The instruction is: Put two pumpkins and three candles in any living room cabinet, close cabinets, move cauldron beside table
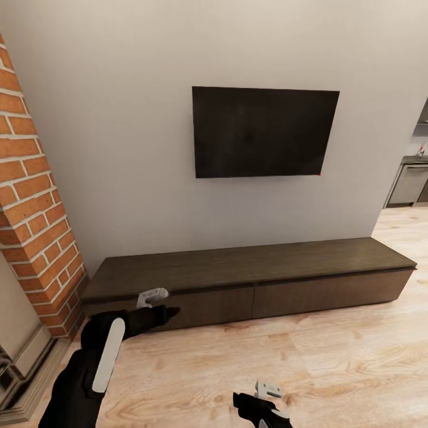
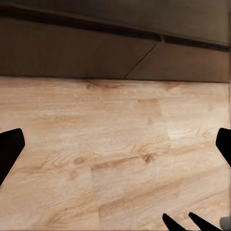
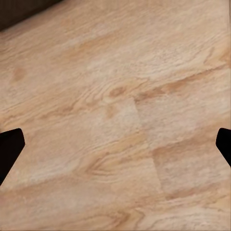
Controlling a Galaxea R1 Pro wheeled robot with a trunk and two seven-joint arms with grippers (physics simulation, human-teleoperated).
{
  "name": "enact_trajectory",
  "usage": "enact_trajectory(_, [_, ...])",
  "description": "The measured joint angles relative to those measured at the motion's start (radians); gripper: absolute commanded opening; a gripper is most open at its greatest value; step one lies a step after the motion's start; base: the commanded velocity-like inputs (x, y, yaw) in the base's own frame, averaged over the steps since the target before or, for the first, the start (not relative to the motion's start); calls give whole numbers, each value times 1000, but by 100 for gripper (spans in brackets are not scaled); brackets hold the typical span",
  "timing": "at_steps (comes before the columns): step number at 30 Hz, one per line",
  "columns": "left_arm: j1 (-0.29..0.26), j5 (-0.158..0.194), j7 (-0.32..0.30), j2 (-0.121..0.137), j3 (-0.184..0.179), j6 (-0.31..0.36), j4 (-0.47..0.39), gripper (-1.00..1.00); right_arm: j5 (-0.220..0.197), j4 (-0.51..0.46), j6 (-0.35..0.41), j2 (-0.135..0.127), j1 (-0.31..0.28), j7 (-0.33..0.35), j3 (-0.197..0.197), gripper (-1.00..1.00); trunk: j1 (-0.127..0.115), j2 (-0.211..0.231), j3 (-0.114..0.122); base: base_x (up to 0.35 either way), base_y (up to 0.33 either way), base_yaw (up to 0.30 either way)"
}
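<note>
The cabinet is a long, low dark-brown unit against the wall, and its flat drawer fronts sit flush and closed. My left gripper hovers just in front of its left end, near the top edge of the leftmost front. It is open and holds nothing. In the left wrist view the fingertips stand far apart over the floor, with the cabinet beyond them. My right gripper hangs low over the wooden floor, open and empty. The pumpkins, candles, cauldron and table are out of view.
A red brick column with a stone base stands close on my left. A dark television hangs on the wall above the cabinet. Light wooden floor stretches right toward grey kitchen units.
</note>
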Motion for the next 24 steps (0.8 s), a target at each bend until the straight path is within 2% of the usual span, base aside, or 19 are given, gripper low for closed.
enact_trajectory(6, [-2,4,0,-1,11,0,-38,100,-10,2,-6,3,0,-1,3,100,0,0,0,0,0,0])
enact_trajectory(10, [-8,20,0,-2,10,0,-49,100,-16,-10,-8,4,-2,6,1,100,0,0,0,0,0,0])
enact_trajectory(12, [-11,36,0,-2,10,0,-50,100,-31,-24,-8,3,-5,11,-1,100,0,0,0,0,0,0])
enact_trajectory(14, [-13,60,-1,-2,9,0,-52,100,-68,-53,-8,2,-9,26,-3,100,0,0,0,0,0,0])
enact_trajectory(15, [-14,87,-1,-2,9,0,-53,100,-127,-89,-7,0,-12,52,-3,100,0,0,0,0,0,0])
enact_trajectory(16, [-15,114,-1,-1,8,0,-54,100,-202,-122,-4,-3,-16,89,-5,100,0,0,0,0,0,0])
enact_trajectory(19, [-15,150,-3,0,5,0,-55,100,-338,-154,0,-17,-30,160,-8,100,0,0,0,0,0,0])
enact_trajectory(20, [-14,168,-4,0,3,0,-56,100,-428,-164,2,-31,-41,199,-9,100,0,0,0,0,0,0])
enact_trajectory(21, [-14,174,-4,0,2,0,-57,100,-474,-168,3,-39,-46,216,-9,100,0,0,0,0,0,0])
enact_trajectory(22, [-14,184,-5,0,1,0,-57,100,-556,-172,4,-51,-52,240,-10,100,0,0,0,0,0,0])
enact_trajectory(24, [-14,190,-5,0,1,0,-57,100,-632,-175,5,-60,-56,256,-11,100,0,0,0,0,0,0])
